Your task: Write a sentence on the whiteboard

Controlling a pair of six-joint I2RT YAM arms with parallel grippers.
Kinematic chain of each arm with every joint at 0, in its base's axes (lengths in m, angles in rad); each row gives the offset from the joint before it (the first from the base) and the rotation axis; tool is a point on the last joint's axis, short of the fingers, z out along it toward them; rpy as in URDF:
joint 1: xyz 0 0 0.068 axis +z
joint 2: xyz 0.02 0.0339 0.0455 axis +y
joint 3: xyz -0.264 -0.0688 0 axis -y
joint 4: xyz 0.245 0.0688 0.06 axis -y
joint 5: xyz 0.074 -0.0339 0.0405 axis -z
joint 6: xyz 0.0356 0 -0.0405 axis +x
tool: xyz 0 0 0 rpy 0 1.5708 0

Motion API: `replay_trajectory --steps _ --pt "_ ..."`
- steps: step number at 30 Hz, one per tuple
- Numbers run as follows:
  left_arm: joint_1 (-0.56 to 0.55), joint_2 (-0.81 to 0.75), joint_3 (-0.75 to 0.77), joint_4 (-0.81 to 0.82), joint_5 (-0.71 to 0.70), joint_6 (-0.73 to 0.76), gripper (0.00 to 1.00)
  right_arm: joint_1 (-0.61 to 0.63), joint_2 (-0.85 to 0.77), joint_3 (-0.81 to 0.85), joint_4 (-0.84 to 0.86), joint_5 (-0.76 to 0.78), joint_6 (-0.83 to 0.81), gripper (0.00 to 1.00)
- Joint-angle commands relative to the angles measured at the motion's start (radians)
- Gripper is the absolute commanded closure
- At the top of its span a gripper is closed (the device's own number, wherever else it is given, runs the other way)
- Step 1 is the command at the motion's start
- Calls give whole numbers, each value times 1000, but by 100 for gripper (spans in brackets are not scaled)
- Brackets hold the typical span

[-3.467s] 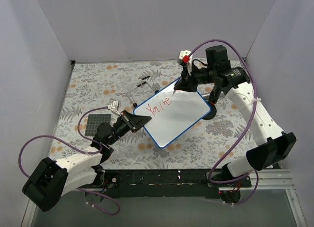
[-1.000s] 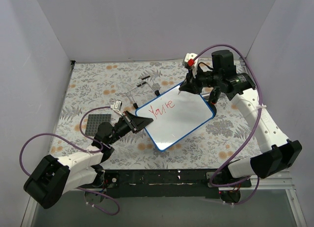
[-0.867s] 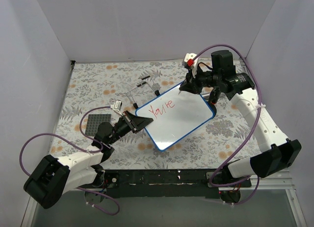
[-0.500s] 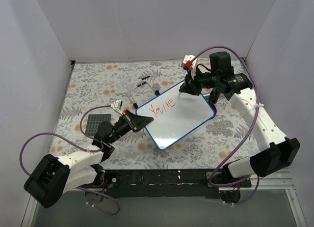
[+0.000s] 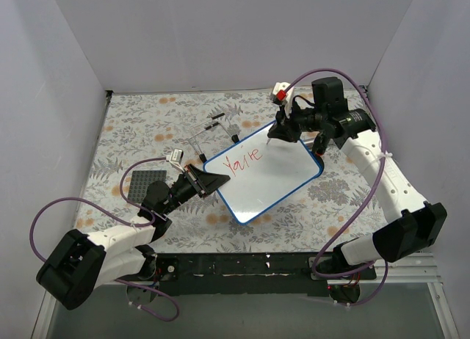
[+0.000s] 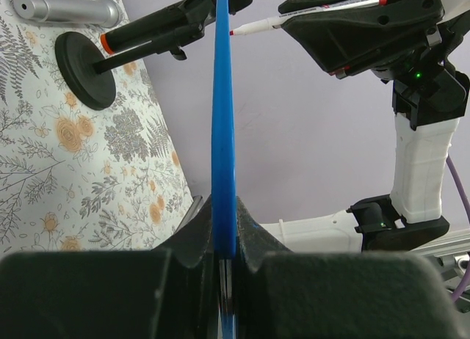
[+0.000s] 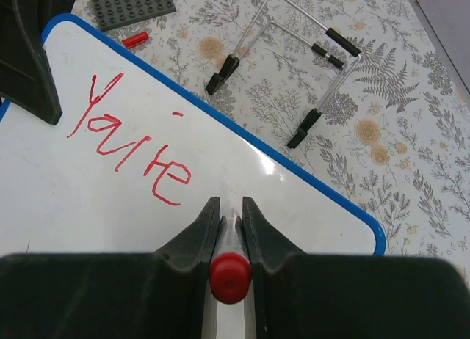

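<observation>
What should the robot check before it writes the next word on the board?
1. Board held: the left gripper pinches the blue rim of the whiteboard: ok.
2. Pen held: the right gripper is shut on the marker: ok.
3. Marker tip touching the board: cannot tell.
4. Blank white space after the red writing, "You're": ok.
5. Wire stand lies off the board, out of the pen's way: ok.
6. Sentence finished: not ok, only one word so far.
</observation>
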Motion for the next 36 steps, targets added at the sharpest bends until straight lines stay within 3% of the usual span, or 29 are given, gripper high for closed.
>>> replay_trajectory --steps 1,20,36 --pt "-4 -14 45 138 7 -24 100 5 16 21 34 -18 5 99" --pt "-4 -43 29 109 -35 -17 100 22 -6 -8 -25 -75 -24 99" --pt "-4 -57 27 98 -39 -14 100 18 -4 25 -24 14 -33 99"
